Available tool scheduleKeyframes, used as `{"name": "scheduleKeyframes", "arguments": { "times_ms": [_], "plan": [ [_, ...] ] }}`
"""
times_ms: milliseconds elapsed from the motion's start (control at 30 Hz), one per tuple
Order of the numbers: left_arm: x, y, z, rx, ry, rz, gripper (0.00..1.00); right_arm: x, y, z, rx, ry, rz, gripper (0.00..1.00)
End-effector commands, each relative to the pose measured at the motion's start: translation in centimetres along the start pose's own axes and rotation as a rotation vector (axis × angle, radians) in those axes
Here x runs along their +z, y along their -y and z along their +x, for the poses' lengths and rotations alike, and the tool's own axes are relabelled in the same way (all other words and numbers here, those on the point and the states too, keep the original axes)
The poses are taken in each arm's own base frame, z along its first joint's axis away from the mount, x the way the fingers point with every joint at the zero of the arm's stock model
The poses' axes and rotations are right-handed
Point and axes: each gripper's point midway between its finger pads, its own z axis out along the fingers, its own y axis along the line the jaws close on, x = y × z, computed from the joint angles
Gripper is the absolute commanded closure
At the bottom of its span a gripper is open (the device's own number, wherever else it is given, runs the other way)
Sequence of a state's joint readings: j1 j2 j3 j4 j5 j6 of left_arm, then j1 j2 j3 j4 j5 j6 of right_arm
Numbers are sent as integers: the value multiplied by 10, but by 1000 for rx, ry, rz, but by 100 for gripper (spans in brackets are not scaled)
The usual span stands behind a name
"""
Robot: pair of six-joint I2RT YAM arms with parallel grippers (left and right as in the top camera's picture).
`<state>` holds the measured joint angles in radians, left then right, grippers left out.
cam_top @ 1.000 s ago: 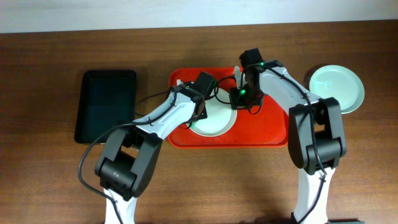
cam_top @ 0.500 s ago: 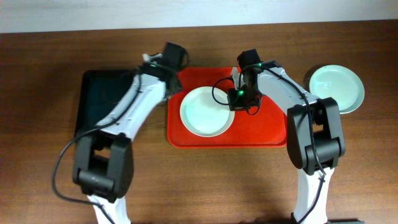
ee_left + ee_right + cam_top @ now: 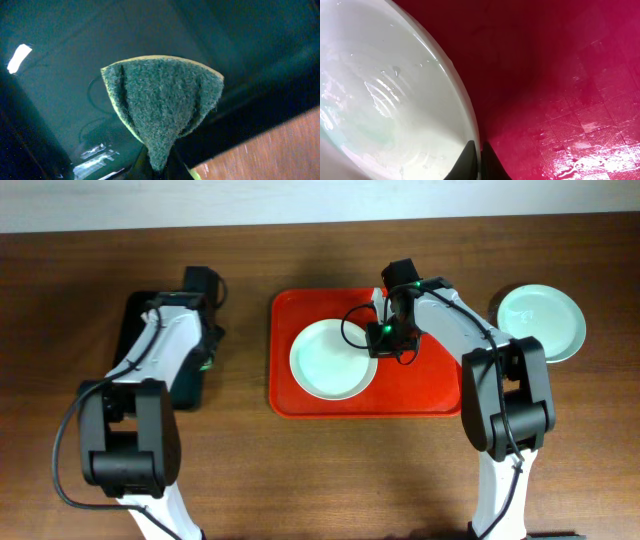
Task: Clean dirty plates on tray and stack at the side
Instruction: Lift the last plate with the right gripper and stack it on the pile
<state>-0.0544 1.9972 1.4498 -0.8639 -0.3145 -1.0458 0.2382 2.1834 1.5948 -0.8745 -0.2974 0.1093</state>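
A pale mint plate [image 3: 332,359] lies on the red tray [image 3: 425,385]. My right gripper [image 3: 380,340] is shut on this plate's right rim; in the right wrist view its fingers [image 3: 479,159] pinch the rim of the plate [image 3: 385,95] over the wet tray [image 3: 560,75]. Another pale plate [image 3: 541,322] lies on the table at the right. My left gripper [image 3: 205,345] is over the black tray [image 3: 150,345], shut on a green sponge [image 3: 162,102] with a yellow edge. A third plate is not visible.
The black tray [image 3: 60,55] fills the left wrist view, wet and shiny, with brown table [image 3: 270,150] at its lower right edge. A white wall runs along the table's far edge.
My left arm has swung left from the plate on the red tray, past the tray's left edge, to over the black tray, carrying the sponge. The right gripper has stayed on the plate's rim.
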Motion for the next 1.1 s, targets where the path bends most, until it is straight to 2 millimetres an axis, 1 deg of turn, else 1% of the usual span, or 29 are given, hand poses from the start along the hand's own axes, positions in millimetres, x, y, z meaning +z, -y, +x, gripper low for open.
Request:
{"name": "scheduleKeyframes", "arguments": {
  "times_ms": [0,33,100,200,300,367,433,500,533,600,667,700,767,800,900,967,1000,1067],
  "plan": [
    [5,-18,-35,-146,64,-16,100,15,22,9,26,-40,78,96],
    [6,-19,-39,-160,66,-9,100,15,22,9,26,-39,78,96],
    [7,-18,-39,-154,56,0,100,15,22,8,25,-36,77,96],
    [6,-4,-37,-80,31,62,100,15,22,8,25,-37,78,96],
    [2,-2,-40,-72,29,84,100,15,22,8,26,-38,78,96],
    [-9,7,-46,-30,50,139,100,15,22,8,26,-38,78,96],
    [-30,11,-65,-35,118,194,100,15,22,8,26,-38,78,96],
    [-38,3,-89,-59,198,189,100,15,22,9,26,-42,78,96],
    [-37,0,-96,-56,212,183,100,15,22,10,27,-45,79,96],
    [-22,-15,-107,-59,206,146,100,15,22,10,27,-45,79,96],
    [-6,-26,-111,-52,188,107,100,15,22,10,27,-44,79,96],
    [3,-29,-109,-39,170,93,100,15,22,10,27,-44,79,96],
    [21,-28,-100,-1,117,85,100,15,22,9,26,-42,78,96],
    [32,-24,-90,19,73,95,100,15,22,9,26,-40,78,96],
    [50,-13,-66,48,-21,124,100,15,22,9,26,-40,78,96],
    [59,-6,-51,67,-69,140,100,15,22,9,26,-40,78,96],
    [62,2,-38,89,-117,170,100,14,22,8,26,-38,78,96],
    [62,11,-26,116,-149,193,100,13,22,6,24,-34,77,96]
  ]
}}
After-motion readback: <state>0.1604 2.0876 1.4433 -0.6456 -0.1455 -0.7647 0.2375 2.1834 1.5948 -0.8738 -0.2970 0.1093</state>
